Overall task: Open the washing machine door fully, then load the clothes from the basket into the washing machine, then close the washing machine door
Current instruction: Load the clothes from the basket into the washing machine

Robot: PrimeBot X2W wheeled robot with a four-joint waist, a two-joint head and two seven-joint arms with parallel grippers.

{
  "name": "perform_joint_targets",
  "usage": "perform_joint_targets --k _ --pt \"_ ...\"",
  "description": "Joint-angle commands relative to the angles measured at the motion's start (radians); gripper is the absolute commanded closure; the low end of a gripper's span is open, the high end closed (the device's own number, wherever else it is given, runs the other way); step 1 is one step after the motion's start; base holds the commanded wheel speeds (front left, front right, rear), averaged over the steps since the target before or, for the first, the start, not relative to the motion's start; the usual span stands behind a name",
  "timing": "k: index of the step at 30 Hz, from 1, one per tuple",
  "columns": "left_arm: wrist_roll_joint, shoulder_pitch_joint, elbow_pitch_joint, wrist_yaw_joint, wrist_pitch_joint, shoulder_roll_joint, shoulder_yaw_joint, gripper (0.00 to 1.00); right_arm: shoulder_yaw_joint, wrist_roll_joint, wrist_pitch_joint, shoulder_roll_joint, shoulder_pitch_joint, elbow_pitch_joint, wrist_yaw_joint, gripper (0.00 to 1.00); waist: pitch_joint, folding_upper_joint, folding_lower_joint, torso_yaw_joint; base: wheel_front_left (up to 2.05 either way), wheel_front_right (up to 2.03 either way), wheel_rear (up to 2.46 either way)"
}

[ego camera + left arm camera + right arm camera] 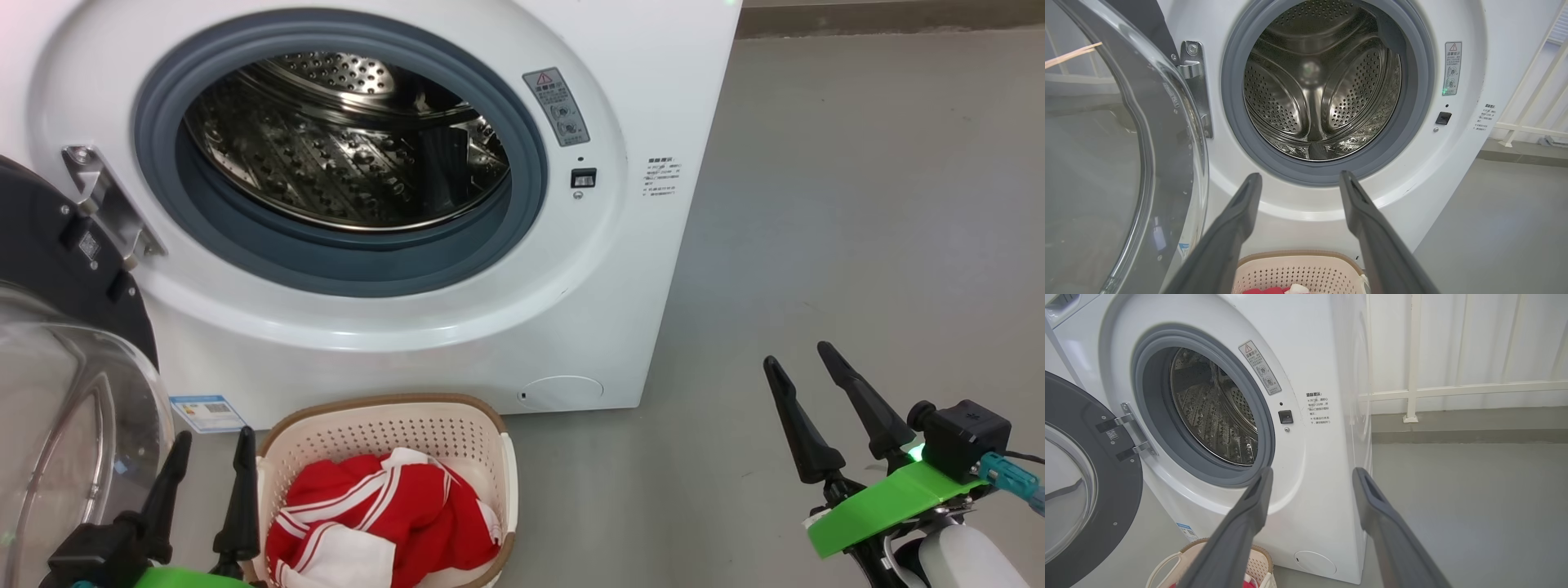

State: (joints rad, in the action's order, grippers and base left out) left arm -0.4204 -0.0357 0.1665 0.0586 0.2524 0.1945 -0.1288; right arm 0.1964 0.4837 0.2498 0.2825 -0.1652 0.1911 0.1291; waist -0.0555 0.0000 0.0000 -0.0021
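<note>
Head view looking down, wrist views low, close, sharing the washing machine (pixel 620 327)

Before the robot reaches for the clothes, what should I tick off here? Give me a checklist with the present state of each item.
1. Door swung wide, off the opening: ok.
2. Drum free of laundry: ok.
3. Clothes lying in the basket: ok.
4. Left pincer open and empty, beside the basket's left edge: ok.
5. Right pincer open and empty, over the floor right of the washer: ok.
6. Clothes free of snags on the basket: cannot tell.
</note>
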Motion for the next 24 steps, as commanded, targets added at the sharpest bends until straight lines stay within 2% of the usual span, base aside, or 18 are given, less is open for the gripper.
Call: perform_joint_targets --k 1,24 --pt "0.009 -0.051 -0.016 0.007 0.009 0.018 0.04 0.0 0.022 -0.012 0.012 0.007 -0.024 -0.024 0.002 0.0 -0.001 0.0 0.0 0.001 0.0 0.0 0.0" --pt "0.025 -0.062 -0.011 0.016 0.009 0.007 0.049 0.0 0.035 -0.014 0.012 0.019 -0.036 -0.024 0.002 0.0 -0.027 0.0 0.0 0.007 0.0 0.0 0.0"
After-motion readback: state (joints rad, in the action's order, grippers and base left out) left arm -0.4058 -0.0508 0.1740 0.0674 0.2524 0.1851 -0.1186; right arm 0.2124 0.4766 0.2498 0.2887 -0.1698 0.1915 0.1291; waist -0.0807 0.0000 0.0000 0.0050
